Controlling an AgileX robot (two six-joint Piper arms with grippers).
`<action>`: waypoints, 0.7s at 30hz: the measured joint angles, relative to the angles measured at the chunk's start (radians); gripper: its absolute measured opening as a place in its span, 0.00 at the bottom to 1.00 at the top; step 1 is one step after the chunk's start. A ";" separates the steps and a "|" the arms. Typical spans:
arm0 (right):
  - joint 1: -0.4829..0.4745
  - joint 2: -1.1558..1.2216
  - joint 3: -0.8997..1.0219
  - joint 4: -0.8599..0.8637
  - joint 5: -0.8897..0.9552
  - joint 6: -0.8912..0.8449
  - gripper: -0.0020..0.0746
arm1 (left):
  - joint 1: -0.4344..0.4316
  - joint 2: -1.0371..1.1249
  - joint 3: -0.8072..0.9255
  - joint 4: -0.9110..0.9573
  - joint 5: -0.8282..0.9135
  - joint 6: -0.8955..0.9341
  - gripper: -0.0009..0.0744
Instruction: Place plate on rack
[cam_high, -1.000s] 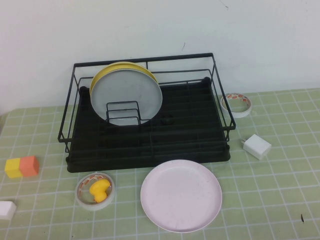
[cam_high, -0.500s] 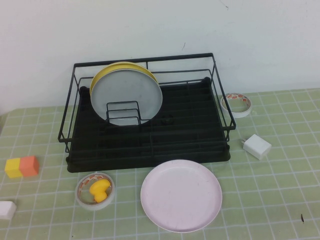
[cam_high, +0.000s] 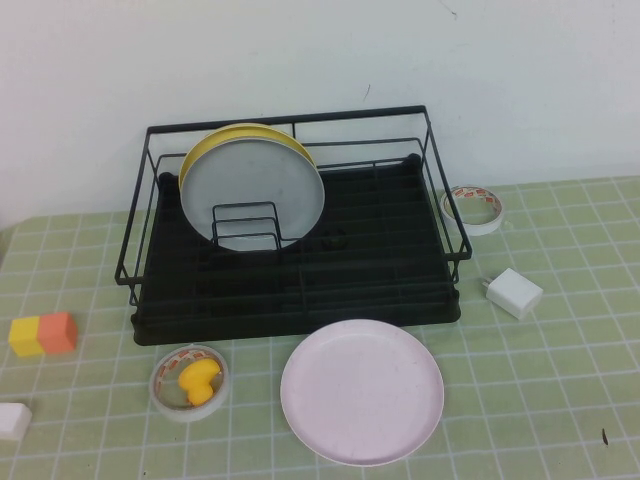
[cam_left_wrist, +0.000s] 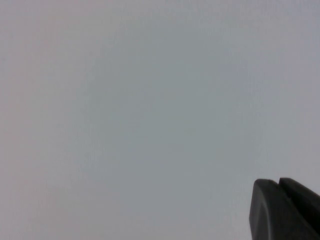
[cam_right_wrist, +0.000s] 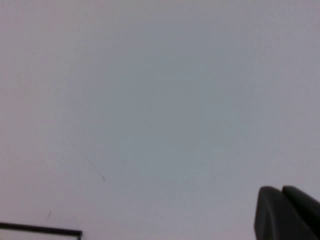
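Pink plate (cam_high: 362, 391) lies flat on the table, just near of the black rack (cam_high: 300, 262), right of centre. A grey plate (cam_high: 253, 196) and a yellow plate (cam_high: 236, 136) stand upright at the rack's far left. Left gripper (cam_left_wrist: 285, 207) and right gripper (cam_right_wrist: 287, 212) are raised, facing the wall; both are shut. Plate judged rigid, light, smooth, likely slippery; take it by the rim edge

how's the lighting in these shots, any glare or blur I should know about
High view: even, soft light, no glare on the pink plate or rack. Left wrist view: blank wall, left gripper a dark blur at the corner. Right wrist view: the same, right gripper blurred.
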 joint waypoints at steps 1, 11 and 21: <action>0.000 0.005 -0.009 0.000 0.014 -0.016 0.02 | 0.000 0.000 -0.053 0.000 0.107 -0.007 0.01; -0.001 0.294 -0.401 -0.032 0.572 -0.030 0.02 | 0.001 0.186 -0.332 0.038 0.434 0.166 0.01; -0.001 0.780 -0.567 0.064 0.789 -0.133 0.02 | 0.001 0.467 -0.332 -0.016 0.745 0.081 0.01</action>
